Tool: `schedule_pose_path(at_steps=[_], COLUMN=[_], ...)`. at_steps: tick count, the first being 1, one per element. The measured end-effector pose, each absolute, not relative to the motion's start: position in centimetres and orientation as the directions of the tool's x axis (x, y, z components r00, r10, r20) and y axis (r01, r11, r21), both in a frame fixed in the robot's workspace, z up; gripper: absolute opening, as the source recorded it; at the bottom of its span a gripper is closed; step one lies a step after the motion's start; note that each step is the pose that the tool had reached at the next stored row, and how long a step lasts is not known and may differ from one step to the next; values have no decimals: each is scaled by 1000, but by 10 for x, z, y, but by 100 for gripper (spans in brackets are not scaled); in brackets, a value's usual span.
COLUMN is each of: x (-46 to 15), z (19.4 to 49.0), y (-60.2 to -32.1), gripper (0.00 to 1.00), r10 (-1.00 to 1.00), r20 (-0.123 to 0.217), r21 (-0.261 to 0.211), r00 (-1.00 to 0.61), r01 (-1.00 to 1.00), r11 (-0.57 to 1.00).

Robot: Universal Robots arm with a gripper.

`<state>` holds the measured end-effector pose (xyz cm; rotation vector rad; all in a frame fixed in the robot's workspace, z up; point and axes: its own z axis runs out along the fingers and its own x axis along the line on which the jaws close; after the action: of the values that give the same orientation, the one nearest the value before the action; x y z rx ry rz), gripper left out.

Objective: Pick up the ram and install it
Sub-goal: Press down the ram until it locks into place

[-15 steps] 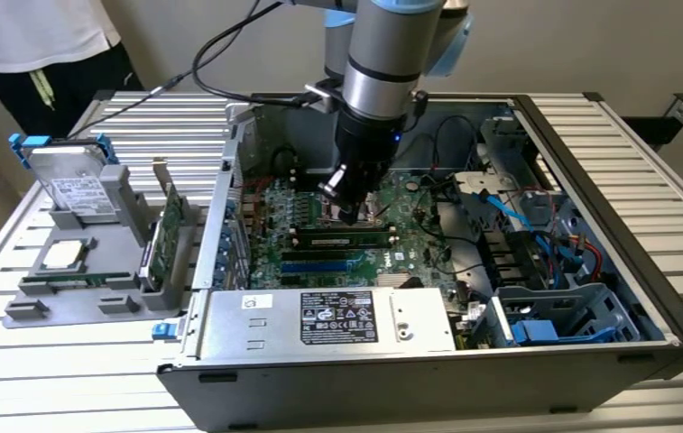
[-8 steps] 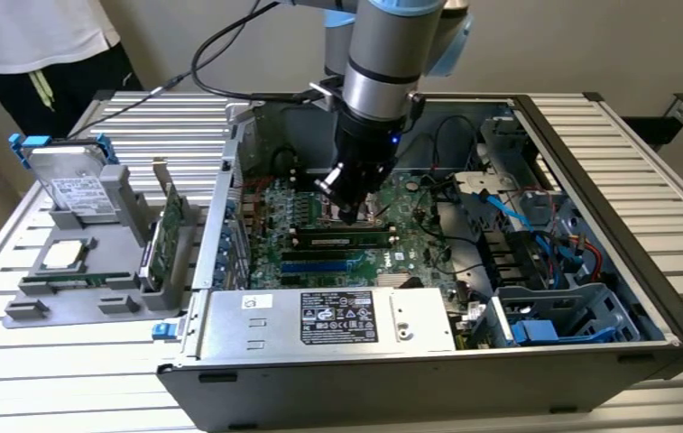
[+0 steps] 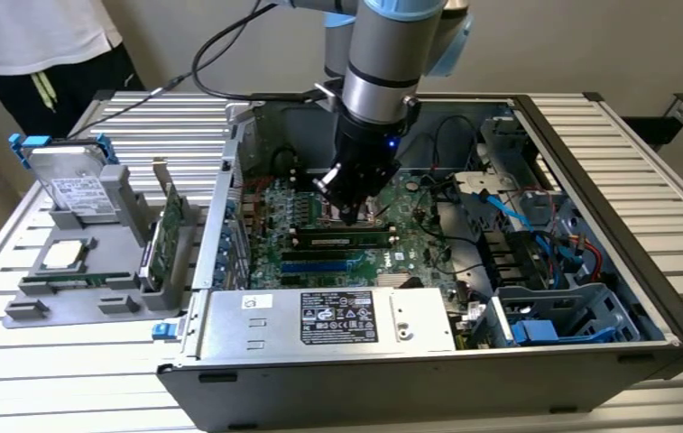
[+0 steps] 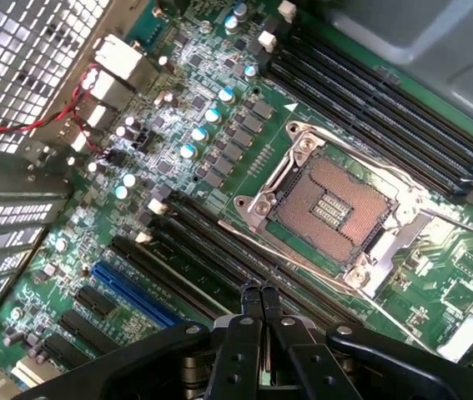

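The ram (image 3: 68, 281), a thin green stick, lies flat in the grey holder (image 3: 28, 311) outside the case at the exterior view's left. My gripper (image 3: 351, 215) hangs inside the open computer case, far from the ram, over the motherboard (image 3: 317, 203). In the wrist view the gripper (image 4: 261, 293) is shut, its black fingertips (image 4: 250, 310) pressed together with nothing between them. They hover just above the black memory slots (image 4: 219, 258), one of which holds a memory stick, beside the open processor socket (image 4: 332, 208). The same slots (image 3: 341, 239) lie just below the gripper in the exterior view.
The holder also carries a square silver processor chip (image 3: 62, 254), a hard drive (image 3: 70, 185) and an upright green expansion card (image 3: 172, 225). The power supply (image 3: 329, 317) lines the case's near side, drive cages and blue cables (image 3: 534, 262) its right. A person (image 3: 41, 54) stands behind the table.
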<state>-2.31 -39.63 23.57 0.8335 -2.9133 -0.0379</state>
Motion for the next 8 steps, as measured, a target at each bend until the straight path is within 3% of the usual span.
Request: schedule_pose_path(at_steps=[8], x=[-23], z=[232], y=[-396], gripper=[10], r10=[-434], r20=[94], r21=[43], r00=[-896], r01=[-432], r11=[901])
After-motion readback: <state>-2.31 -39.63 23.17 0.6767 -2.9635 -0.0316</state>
